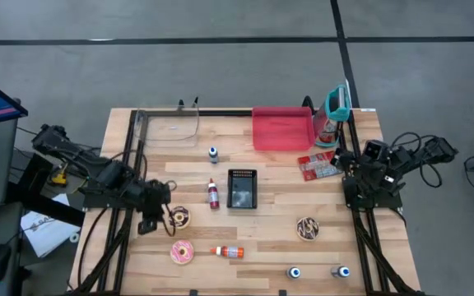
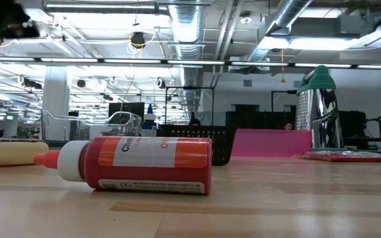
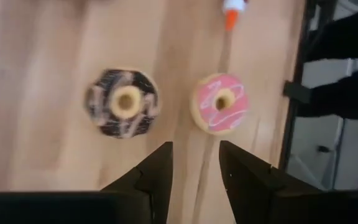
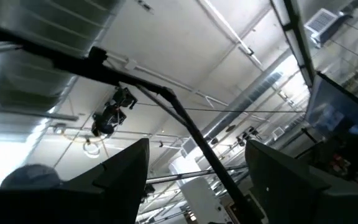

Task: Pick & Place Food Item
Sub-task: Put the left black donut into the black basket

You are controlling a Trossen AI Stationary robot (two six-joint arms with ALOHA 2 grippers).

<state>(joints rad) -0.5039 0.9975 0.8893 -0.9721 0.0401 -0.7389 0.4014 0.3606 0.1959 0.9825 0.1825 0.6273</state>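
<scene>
Here the left gripper [image 1: 151, 220] hangs at the lower left of the high view, over the table [image 1: 179, 156], just left of the chocolate donut [image 1: 179, 217]. In the left wrist view its two dark fingers [image 3: 157, 177] stand partly open with nothing between them; past their tips lie the chocolate donut [image 3: 124, 102] at centre left and the pink donut [image 3: 221, 104] at centre right, near each other but apart. A third donut [image 1: 307, 228] lies at lower right of centre in the high view, well apart from both. Which donut the task means cannot be told.

The right gripper [image 4: 197, 180] waits at the table's right edge, aimed up at the ceiling, fingers spread wide and empty.

Handling, as a judgement: each donut looks light, with a glazed top that may be slick. Whether it is soft or rigid cannot be told. A hold across the outer rim, or with one finger through the hole, seems safest, closing gently.
</scene>
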